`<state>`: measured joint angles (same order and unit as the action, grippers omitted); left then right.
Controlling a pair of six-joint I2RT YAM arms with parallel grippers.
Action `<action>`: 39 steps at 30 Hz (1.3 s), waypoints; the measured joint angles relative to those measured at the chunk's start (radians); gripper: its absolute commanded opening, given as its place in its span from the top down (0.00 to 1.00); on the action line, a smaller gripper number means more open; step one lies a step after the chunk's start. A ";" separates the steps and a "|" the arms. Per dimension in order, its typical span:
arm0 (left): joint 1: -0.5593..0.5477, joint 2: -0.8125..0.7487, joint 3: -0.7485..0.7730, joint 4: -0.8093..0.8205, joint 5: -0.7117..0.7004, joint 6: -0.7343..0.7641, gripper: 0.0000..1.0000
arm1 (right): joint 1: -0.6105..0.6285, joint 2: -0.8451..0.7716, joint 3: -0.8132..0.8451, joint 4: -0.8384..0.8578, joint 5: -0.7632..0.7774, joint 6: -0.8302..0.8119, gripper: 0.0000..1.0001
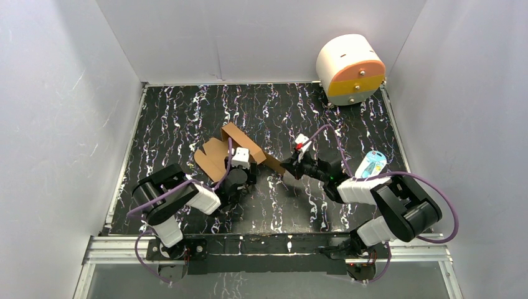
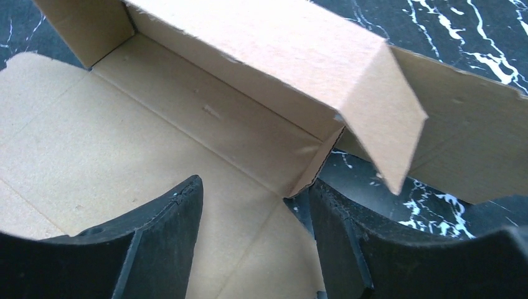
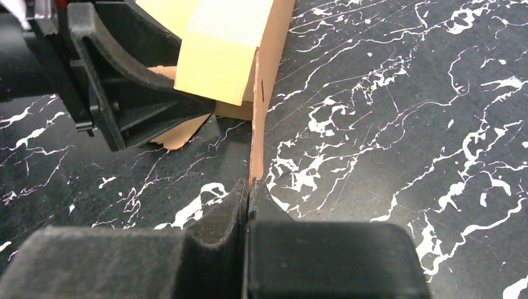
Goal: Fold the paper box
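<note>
The paper box is brown corrugated cardboard, partly folded, lying mid-table. In the left wrist view its long wall stands up over the flat base panel, with a side flap hanging off the right end. My left gripper is open. One finger is over the base panel and the other is over the table, just outside the box's corner. My right gripper is shut on the thin edge of an upright flap at the box's right end, and it shows from above too.
A white cylinder with an orange-and-yellow face leans in the back right corner. A small blue-and-white item lies by the right arm. White walls enclose the black marbled table on three sides.
</note>
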<state>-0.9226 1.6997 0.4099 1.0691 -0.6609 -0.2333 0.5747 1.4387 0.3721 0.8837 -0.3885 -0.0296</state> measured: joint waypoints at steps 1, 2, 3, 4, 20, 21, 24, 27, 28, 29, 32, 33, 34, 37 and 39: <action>0.010 0.000 -0.004 0.001 0.007 -0.011 0.40 | 0.003 -0.004 0.001 -0.008 0.005 0.000 1.00; 0.021 0.000 -0.007 0.000 0.015 -0.022 0.41 | 0.005 -0.007 0.002 -0.016 0.009 0.000 1.00; 0.028 0.000 -0.010 0.000 0.023 -0.030 0.41 | 0.007 -0.012 0.005 -0.027 0.015 0.000 1.00; 0.037 0.000 -0.011 0.000 0.033 -0.040 0.41 | 0.010 -0.017 0.009 -0.038 0.023 0.000 1.00; 0.066 0.014 -0.020 -0.006 0.139 -0.229 0.44 | 0.112 -0.063 0.118 -0.272 0.264 0.106 1.00; 0.068 0.014 -0.020 -0.006 0.139 -0.241 0.45 | 0.117 -0.063 0.126 -0.286 0.291 0.118 1.00; 0.074 0.014 -0.016 -0.009 0.138 -0.278 0.45 | 0.129 -0.063 0.148 -0.313 0.369 0.161 1.00; 0.080 0.014 0.003 -0.036 0.138 -0.319 0.45 | 0.134 -0.062 0.163 -0.330 0.426 0.202 1.00; 0.085 0.014 0.011 -0.048 0.139 -0.335 0.45 | 0.137 -0.061 0.167 -0.336 0.444 0.221 1.00; 0.090 0.014 0.019 -0.059 0.145 -0.350 0.45 | 0.138 -0.061 0.169 -0.339 0.456 0.237 1.00; 0.097 0.018 0.041 -0.085 0.166 -0.382 0.46 | 0.152 -0.049 0.181 -0.345 0.494 0.280 1.00; 0.099 0.023 0.049 -0.089 0.173 -0.392 0.46 | 0.161 -0.042 0.189 -0.345 0.507 0.290 1.00; 0.101 0.031 0.059 -0.090 0.180 -0.404 0.46 | 0.171 -0.034 0.196 -0.344 0.517 0.294 1.00; 0.107 0.051 0.085 -0.092 0.199 -0.435 0.46 | 0.219 -0.011 0.219 -0.338 0.571 0.310 1.00; 0.108 0.065 0.103 -0.093 0.215 -0.456 0.47 | 0.251 0.000 0.226 -0.331 0.616 0.318 1.00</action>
<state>-0.8143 1.7649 0.5129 0.9764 -0.4458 -0.6891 0.8257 1.4387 0.5980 0.5529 0.2272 0.2886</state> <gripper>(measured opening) 0.540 0.064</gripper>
